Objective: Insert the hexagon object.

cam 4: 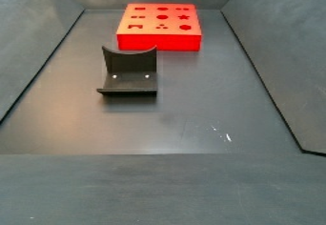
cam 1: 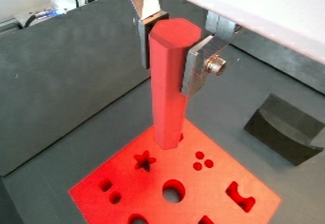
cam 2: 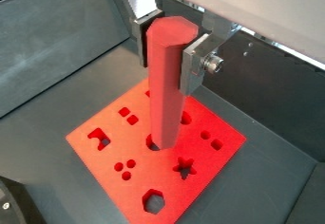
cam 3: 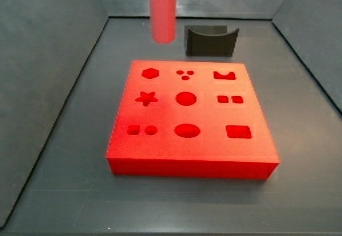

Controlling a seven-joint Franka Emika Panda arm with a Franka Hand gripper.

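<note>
My gripper (cam 1: 172,62) is shut on the hexagon object (cam 1: 169,85), a long light-red hexagonal rod held upright by its upper end between the silver fingers (cam 1: 200,68). Both wrist views show this grip (cam 2: 165,52). The rod (cam 2: 165,85) hangs over the flat red block with shaped holes (cam 2: 159,166). The hexagon hole (cam 2: 155,201) shows open near one corner of the block. In a side view the rod (cam 3: 162,10) hangs from the top edge, its lower end above the block's (cam 3: 187,120) far left part, near the hexagon hole (cam 3: 151,73). The gripper itself is out of both side views.
A dark grey curved-top block (cam 3: 210,42) stands on the floor just beyond the red block; it also shows in a wrist view (cam 1: 286,128) and in a side view (cam 4: 129,71). Dark grey walls enclose the floor (cam 4: 166,143) on all sides.
</note>
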